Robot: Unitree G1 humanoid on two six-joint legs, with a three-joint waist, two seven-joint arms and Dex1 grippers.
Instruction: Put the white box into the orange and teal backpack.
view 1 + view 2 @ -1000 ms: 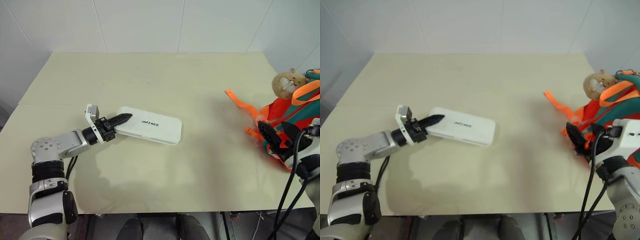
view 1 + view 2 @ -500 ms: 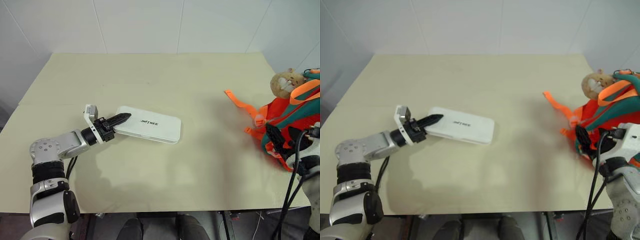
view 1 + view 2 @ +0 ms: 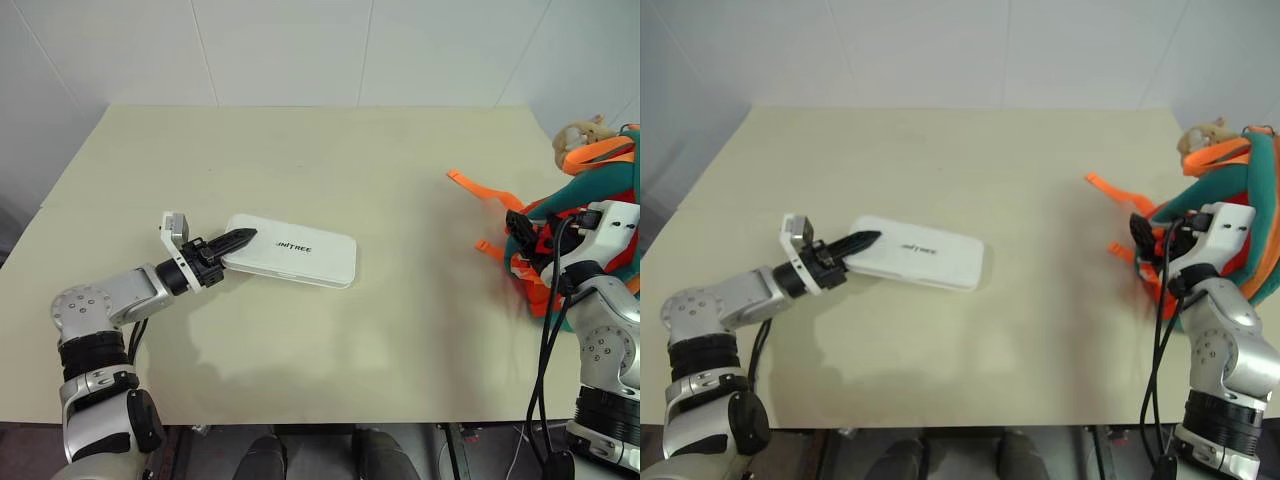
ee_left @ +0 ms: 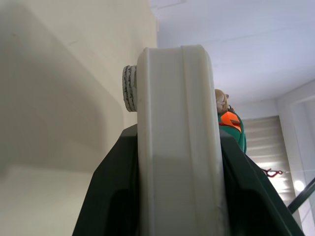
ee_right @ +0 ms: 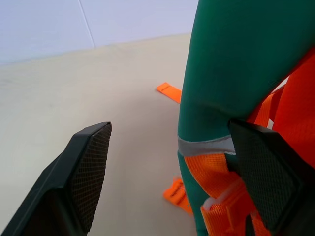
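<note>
Left fingers [image 3: 236, 238] clamped on white box [image 3: 292, 250]; right fingers [image 5: 253, 164] spread wide at orange and teal backpack [image 3: 590, 215].

I see bare beige bench [image 3: 330, 160] between box and pack, two orange strap [image 3: 478, 188] ends trailing onto it, white wall [image 3: 300, 50] behind. Box is mid-left, backpack at right edge. Left arm reaches roughly level; right arm forward against the pack.

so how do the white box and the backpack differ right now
The white box is flat, hard-edged and plain white; the backpack is soft, bulging, orange and teal. The box is nearer the table's left side, its end clamped in the left gripper; the backpack stands at the right edge, the open right gripper straddling its teal trim. Only the backpack rests on the table.
</note>
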